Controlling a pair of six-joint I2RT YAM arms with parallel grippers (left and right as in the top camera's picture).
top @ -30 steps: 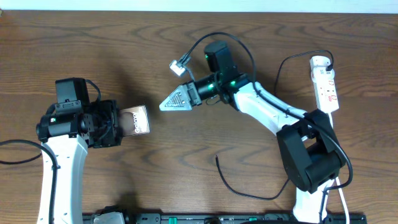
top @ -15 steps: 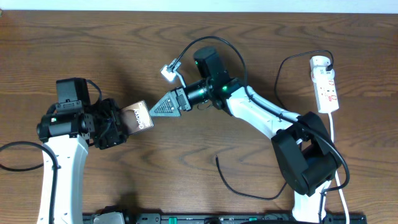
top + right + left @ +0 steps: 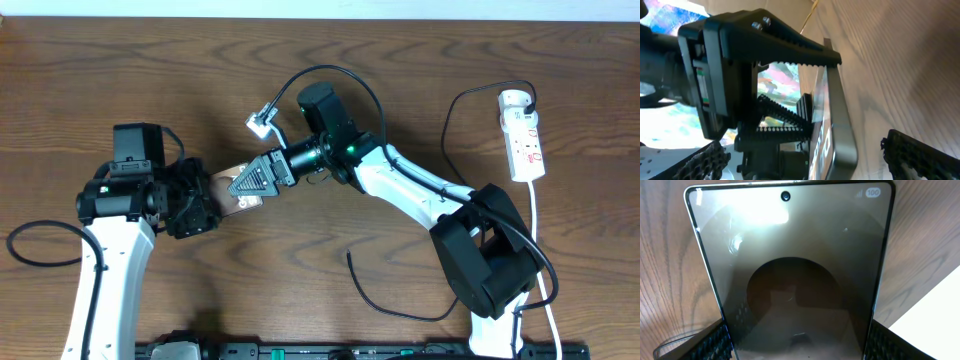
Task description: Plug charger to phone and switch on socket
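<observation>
Starting on the left: the left pincer [image 3: 207,198] is clamped on the phone [image 3: 790,255], one toothed finger on each long side. The handset juts out past its tips, lifted off the table [image 3: 120,80] as far as I can judge.

Now the right pincer [image 3: 242,184]. It's wide apart and gripping nothing, and the phone's free end sits edge-on between its two fingers.

This looks like a hand-over or a steadying grip, with plugging in not yet begun. To do it well, the right pincer should square up so both pads meet the long edges flat. It should bite only once the slab is centred, and the left shouldn't let go until that bite is firm. The short edge with the port must stay uncovered. I can't make out which edge that is.

The phone itself has a glossy dark face with a punch-hole lens up top and a small "100" badge in the corner. There's a round dark reflection mid-screen, and it reads bronze-brown from overhead.

Further right, on the near side of the right pincer and well apart from it, the charger [image 3: 385,305] lies loose on the wood, thin and black, with its tip untouched. Far out past the arm's base sits the socket [image 3: 524,140], a white strip with red markings and a black plug at its top end.
</observation>
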